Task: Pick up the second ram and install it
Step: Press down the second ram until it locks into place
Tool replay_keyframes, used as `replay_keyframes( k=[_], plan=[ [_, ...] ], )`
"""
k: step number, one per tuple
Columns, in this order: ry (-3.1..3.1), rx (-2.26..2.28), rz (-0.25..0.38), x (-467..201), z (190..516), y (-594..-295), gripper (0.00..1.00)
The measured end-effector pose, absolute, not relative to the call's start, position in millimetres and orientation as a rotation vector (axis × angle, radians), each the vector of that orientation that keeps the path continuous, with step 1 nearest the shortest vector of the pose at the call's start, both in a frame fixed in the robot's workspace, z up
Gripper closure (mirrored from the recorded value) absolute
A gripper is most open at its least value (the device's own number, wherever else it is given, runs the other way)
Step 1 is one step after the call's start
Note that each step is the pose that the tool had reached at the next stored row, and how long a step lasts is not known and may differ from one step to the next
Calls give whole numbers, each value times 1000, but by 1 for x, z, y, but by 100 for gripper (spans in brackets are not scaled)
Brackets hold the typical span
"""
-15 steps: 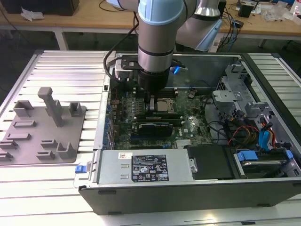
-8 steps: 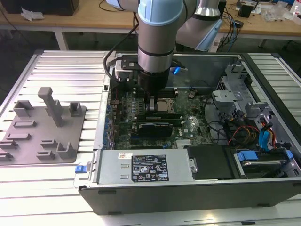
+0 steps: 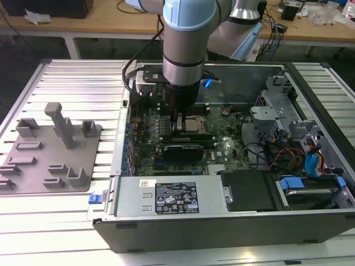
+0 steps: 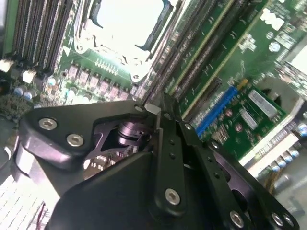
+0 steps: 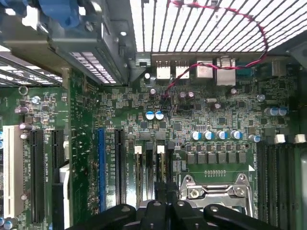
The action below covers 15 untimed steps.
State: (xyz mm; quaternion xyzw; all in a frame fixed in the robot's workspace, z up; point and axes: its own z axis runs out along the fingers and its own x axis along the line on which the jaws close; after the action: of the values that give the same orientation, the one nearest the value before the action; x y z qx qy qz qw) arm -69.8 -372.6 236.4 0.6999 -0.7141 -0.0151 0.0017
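Observation:
My gripper (image 3: 178, 126) is low inside the open computer case, over the memory slots (image 5: 149, 167) beside the processor socket (image 5: 216, 191). Its black fingers (image 4: 165, 143) are shut, pressed flat together, tips down at one slot. In the second wrist view a thin green edge, which looks like the second ram (image 4: 201, 52) standing on edge in that slot, runs away from the fingertips. I cannot tell whether the tips pinch it or only rest on it. White slot clips (image 5: 137, 149) show just ahead of the fingers in the first wrist view.
The motherboard (image 3: 222, 147) lies flat in the case, with cables and drive bays (image 3: 299, 155) at the exterior view's right and the power supply (image 3: 172, 197) along the near side. A grey holder fixture (image 3: 52, 147) stands on the ribbed table at the exterior view's left.

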Motion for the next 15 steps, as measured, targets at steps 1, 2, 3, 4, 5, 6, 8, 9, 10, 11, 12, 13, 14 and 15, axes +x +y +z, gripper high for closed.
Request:
replay_keyframes(
  k=[1,2,3,4,5,6,8,9,10,11,12,13,14,15],
  plan=[
    [-2240,2196,-46,-70,243,-373,92],
    [-2239,2195,-44,-70,248,-373,92],
    [-2238,2194,-42,-70,262,-373,92],
    [-2238,2193,-41,-70,268,-373,92],
    [-2238,2193,-41,-70,268,-373,92],
    [-2238,2193,-41,-69,268,-373,92],
    [-2238,2193,-41,-56,268,-373,92],
    [-2238,2193,-41,-48,268,-373,92],
    [-2238,2193,-41,-34,268,-373,92],
    [-2238,2193,-41,-26,268,-373,92],
    [-2238,2193,-41,-26,268,-373,92],
    [-2238,2193,-41,-26,268,-373,92],
    [-2238,2193,-41,-26,268,-373,92],
    [-2238,2193,-41,-26,268,-373,92]
  ],
)
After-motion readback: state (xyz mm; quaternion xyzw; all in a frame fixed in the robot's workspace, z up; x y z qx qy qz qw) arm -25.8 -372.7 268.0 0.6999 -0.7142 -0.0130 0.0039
